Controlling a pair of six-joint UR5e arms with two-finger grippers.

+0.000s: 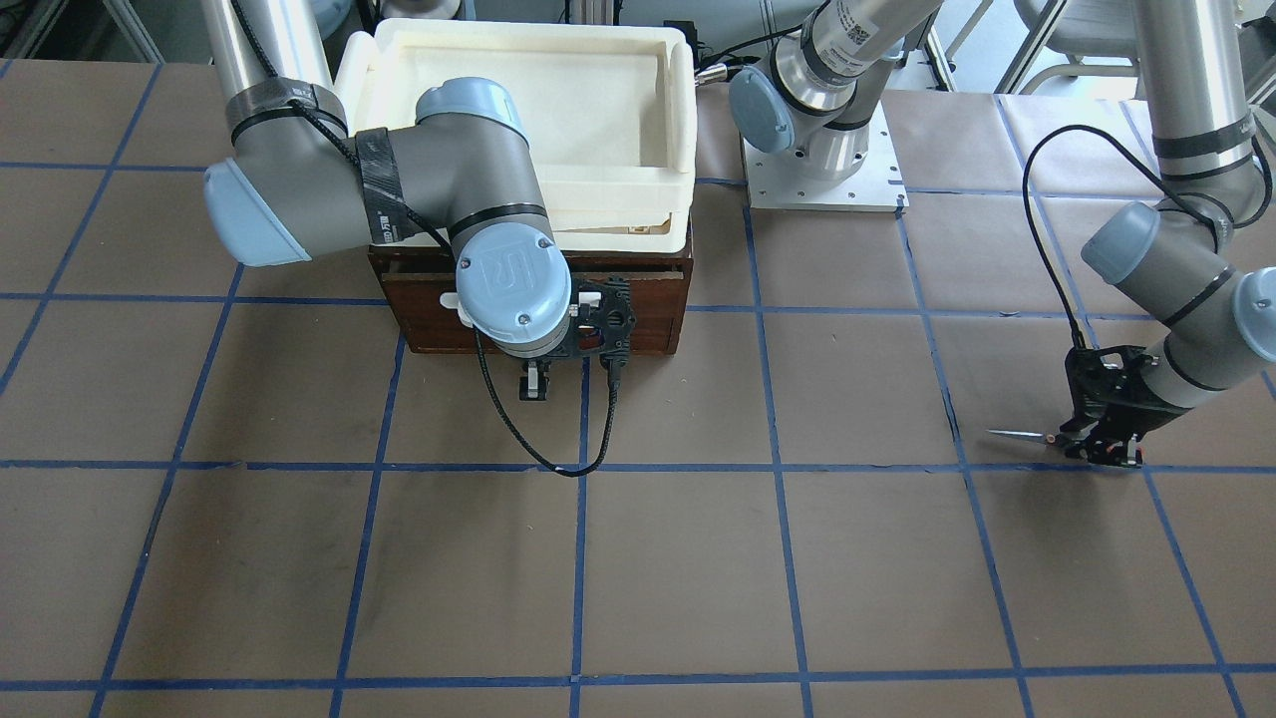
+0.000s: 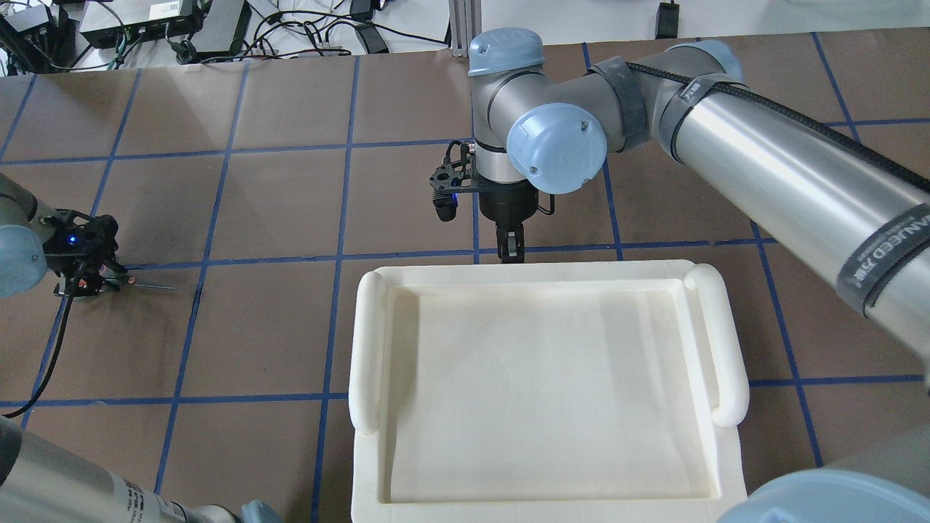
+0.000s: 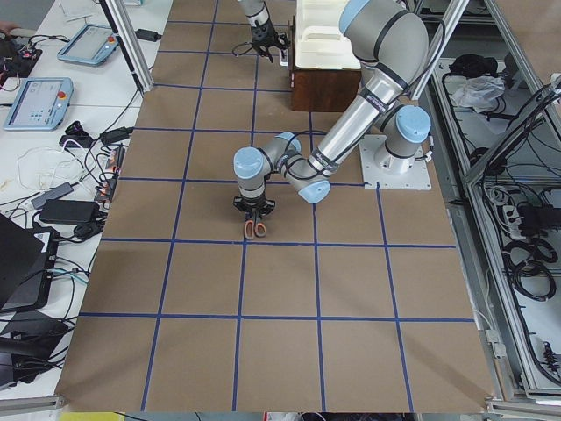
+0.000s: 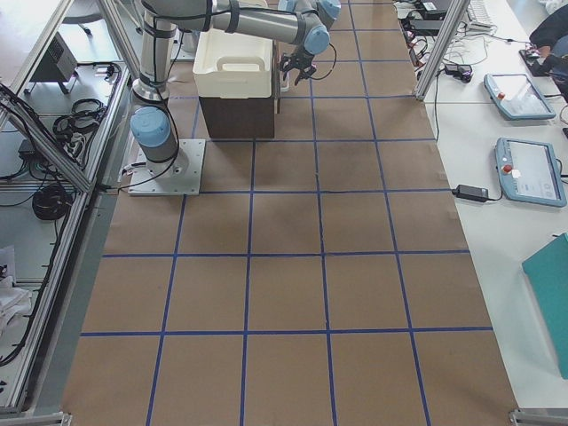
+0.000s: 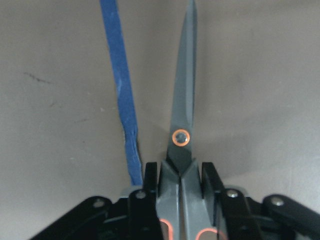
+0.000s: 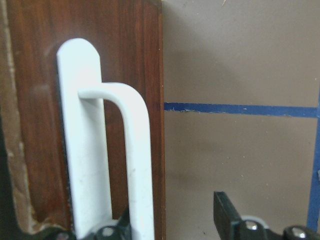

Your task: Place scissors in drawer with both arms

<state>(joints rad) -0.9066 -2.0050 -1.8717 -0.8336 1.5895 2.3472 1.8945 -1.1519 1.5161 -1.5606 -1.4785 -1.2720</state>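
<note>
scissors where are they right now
In the overhead view the scissors are at the far left, handles between the left gripper's jaws, blades pointing towards the white tray but well short of it.

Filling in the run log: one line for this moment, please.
left hand shut on small grey-bladed, orange-lined scissors lying on brown table | right hand open around white bar handle | dark brown wooden drawer closed
</note>
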